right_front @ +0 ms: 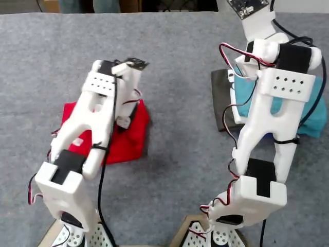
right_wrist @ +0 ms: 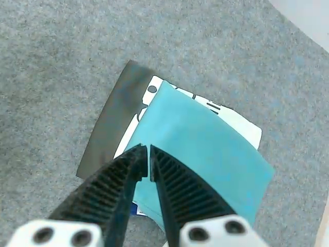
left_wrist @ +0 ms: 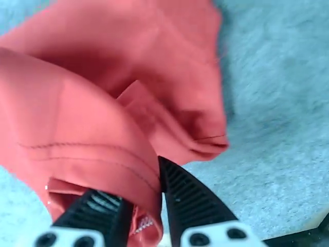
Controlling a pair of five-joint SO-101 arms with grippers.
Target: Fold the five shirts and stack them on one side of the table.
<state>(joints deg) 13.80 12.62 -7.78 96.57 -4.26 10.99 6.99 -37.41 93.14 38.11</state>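
- Fingers [left_wrist: 180,198] of the left gripper [left_wrist: 134,180] are clamped on a hem of the red shirt [right_front: 128,144], which lies crumpled on the left of the grey table [right_front: 180,77].
- Right gripper [right_wrist: 146,150], fingers together on nothing, hangs above a stack slightly farther back on the right: teal shirt [right_wrist: 205,149] over white shirt [right_wrist: 241,128] over dark grey shirt [right_wrist: 110,123].

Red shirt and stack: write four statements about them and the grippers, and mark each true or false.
1. The left gripper is shut on a fold of the red shirt. True.
2. The teal shirt lies at the bottom of the stack. False: it lies on top, over a white shirt and a dark shirt.
3. The right gripper holds the teal shirt. False: it is shut above the stack with nothing between its fingers.
4. The red shirt lies apart from the stack on the grey table. True.
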